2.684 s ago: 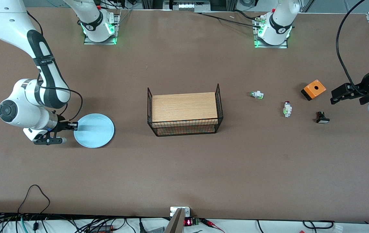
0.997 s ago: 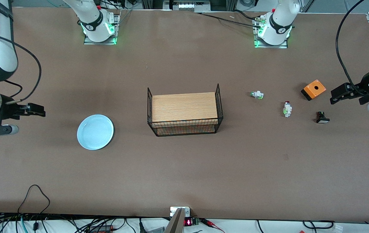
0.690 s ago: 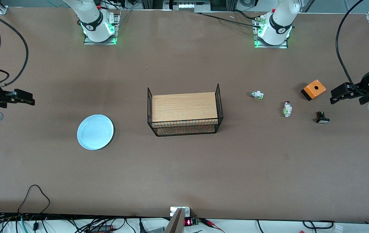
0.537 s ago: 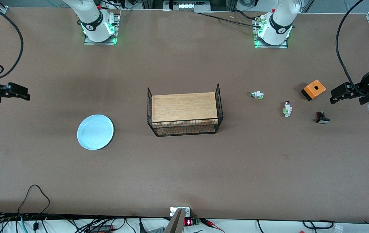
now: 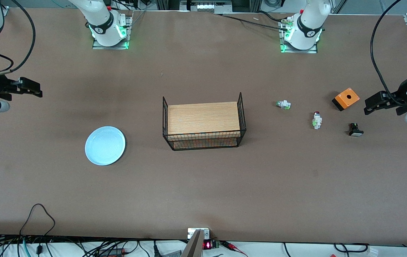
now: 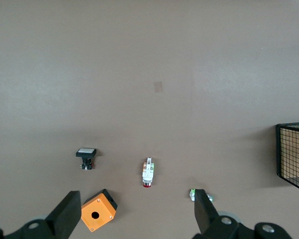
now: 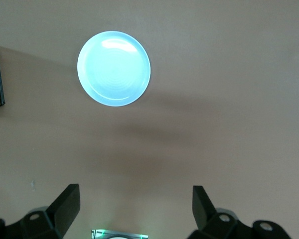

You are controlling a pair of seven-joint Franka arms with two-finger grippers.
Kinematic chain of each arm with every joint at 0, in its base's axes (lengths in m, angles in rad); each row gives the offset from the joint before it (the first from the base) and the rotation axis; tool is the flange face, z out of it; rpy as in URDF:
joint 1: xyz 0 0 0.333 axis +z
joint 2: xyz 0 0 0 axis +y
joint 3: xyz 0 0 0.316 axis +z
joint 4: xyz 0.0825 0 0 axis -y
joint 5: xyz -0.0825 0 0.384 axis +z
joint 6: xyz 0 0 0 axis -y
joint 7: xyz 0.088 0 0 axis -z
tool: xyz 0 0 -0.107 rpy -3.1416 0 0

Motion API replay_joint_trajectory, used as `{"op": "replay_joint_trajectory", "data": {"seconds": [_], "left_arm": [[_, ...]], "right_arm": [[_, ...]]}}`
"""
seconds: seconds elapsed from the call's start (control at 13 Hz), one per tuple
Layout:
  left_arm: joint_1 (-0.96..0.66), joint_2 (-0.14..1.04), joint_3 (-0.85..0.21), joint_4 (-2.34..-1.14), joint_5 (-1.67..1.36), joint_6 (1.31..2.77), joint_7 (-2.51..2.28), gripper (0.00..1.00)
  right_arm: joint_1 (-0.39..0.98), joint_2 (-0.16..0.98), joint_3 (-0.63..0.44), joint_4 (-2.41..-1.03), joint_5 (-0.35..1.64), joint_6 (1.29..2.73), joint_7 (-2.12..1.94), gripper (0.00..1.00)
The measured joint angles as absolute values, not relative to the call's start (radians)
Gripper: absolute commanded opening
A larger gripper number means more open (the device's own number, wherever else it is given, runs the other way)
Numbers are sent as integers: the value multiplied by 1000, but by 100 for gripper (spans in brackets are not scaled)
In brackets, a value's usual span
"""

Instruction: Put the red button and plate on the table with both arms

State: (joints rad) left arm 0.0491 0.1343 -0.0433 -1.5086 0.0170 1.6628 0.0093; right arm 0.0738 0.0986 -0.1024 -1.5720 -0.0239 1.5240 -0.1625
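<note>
Plate lay flat on the table, at four o'clock from my right claw, which hung wide and empty. Red button lay at eight o'clock from my left claw, likewise wide and empty, its long axis twelve-to-six, cap at twelve. Both looked placed.

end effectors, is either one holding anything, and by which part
Nothing is held. The right end effector is open above bare table, apart from the plate. The left end effector is open and empty beside the orange box.
</note>
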Motion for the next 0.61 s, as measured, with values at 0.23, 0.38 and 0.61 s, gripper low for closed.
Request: {"op": "replay_joint_trajectory", "data": {"seconds": [0.23,0.38,0.61], "left_arm": [[49,134,-43,-1509,16,1663,9,100],[49,133,-44,-1509,15,1663,9,100],[49,128,-44,-1508,14,1663,9,100]], "right_arm": [[18,47,-72,-1623,-23,1546,-163,100],[4,31,-62,-1626,-24,1553,-163,100],[1,18,-57,-1619,-26,1536,-161,100]]}}
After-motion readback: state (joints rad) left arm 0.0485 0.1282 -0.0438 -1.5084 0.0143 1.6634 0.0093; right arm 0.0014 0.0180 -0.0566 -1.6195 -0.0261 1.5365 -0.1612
